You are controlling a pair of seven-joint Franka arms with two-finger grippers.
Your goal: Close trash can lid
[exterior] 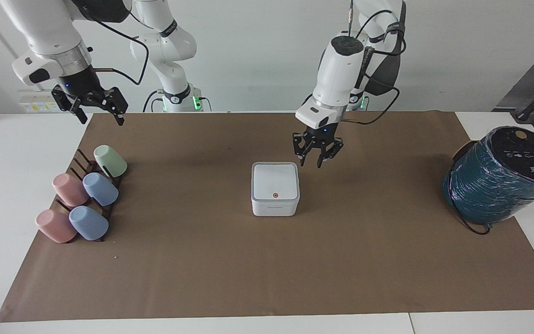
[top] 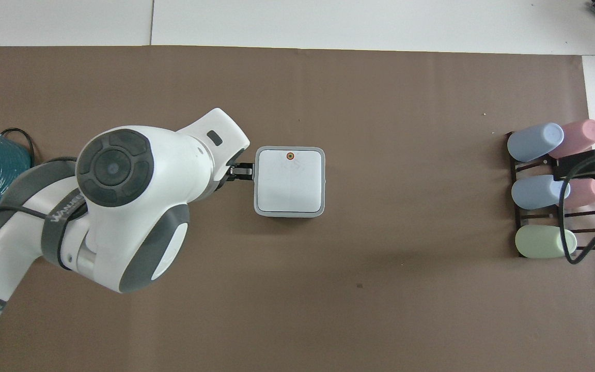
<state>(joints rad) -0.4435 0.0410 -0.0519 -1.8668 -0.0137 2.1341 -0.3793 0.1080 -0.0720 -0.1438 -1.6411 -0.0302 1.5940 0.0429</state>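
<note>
Two fixed cameras cover the table. The facing view looks from high across the table toward the robots, taking in both arm bases, the wall and the whole brown mat [exterior: 267,260]. The overhead view looks steeply down from above the robots' end and sits closer, cropping the mat [top: 380,310] at its near edge. Both views share the trash can [exterior: 275,189] [top: 290,181] and the cup rack [exterior: 86,199] [top: 556,191], shown half a turn apart.
</note>
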